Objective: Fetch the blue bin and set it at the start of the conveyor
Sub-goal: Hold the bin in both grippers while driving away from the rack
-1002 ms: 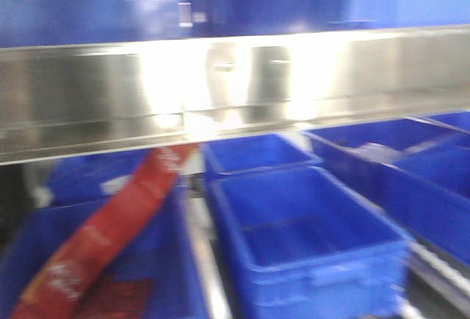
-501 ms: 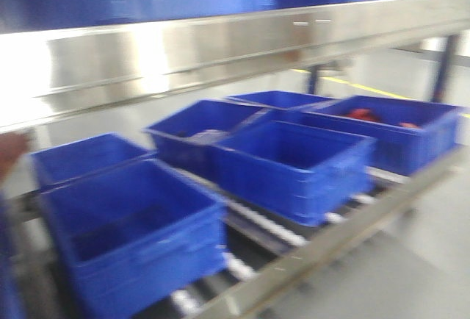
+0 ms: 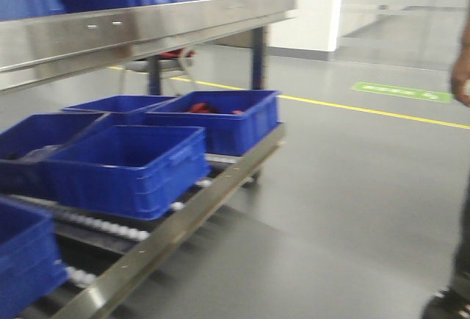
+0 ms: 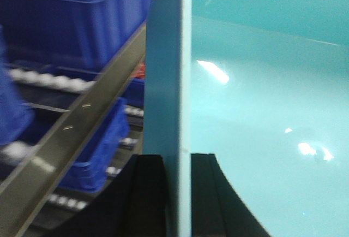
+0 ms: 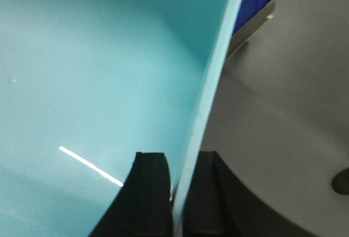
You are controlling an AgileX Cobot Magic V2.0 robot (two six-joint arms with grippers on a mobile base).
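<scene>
The blue bin (image 4: 262, 111) is smooth, shiny sea-green (mostly cut off). Left gripper (image 4: 177, 160) and right gripper (image 5: 176, 159) each pinch its wall.

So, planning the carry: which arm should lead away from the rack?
Probably right: both clamp the blue bin, but the right gripper faces open floor, while the left gripper is beside the rack.

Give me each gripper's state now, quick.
Left gripper: shut on a wall of the light turquoise plastic bin.
Right gripper: shut on that bin's wall too.
</scene>
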